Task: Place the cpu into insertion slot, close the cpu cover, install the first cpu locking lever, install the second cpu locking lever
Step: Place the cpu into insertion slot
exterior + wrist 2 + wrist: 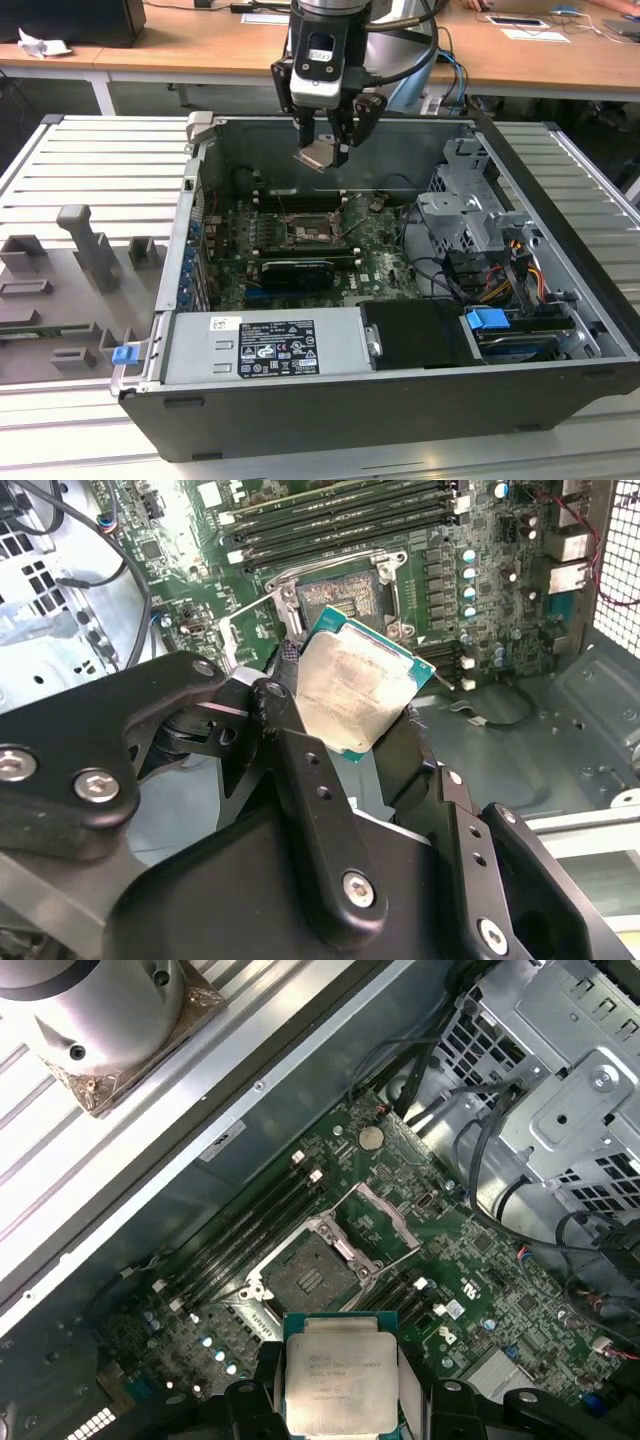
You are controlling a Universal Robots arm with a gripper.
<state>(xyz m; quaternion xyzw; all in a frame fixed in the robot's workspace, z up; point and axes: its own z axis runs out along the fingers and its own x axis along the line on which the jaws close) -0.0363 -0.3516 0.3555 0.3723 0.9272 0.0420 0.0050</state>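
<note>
Grasp state: cpu (355, 690) held clear of insertion slot (305, 1278).
Gripper (327, 148) is clamped on two opposite edges of the cpu, whose metal top is tilted, at case-rim height and well apart from the bare socket. The cpu cover (378, 1222) stands swung open beside the socket. The chip is judged light, thin and rigid, with a fragile underside; hold it by the edges only, since the smooth sides may slip.

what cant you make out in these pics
- cpu underside: faces away in both wrist views.
- cpu sides: covered by the pincer, first wrist view.
- slot: partly behind the cpu, second wrist view.
- slot pins: too small, exterior view.
</note>
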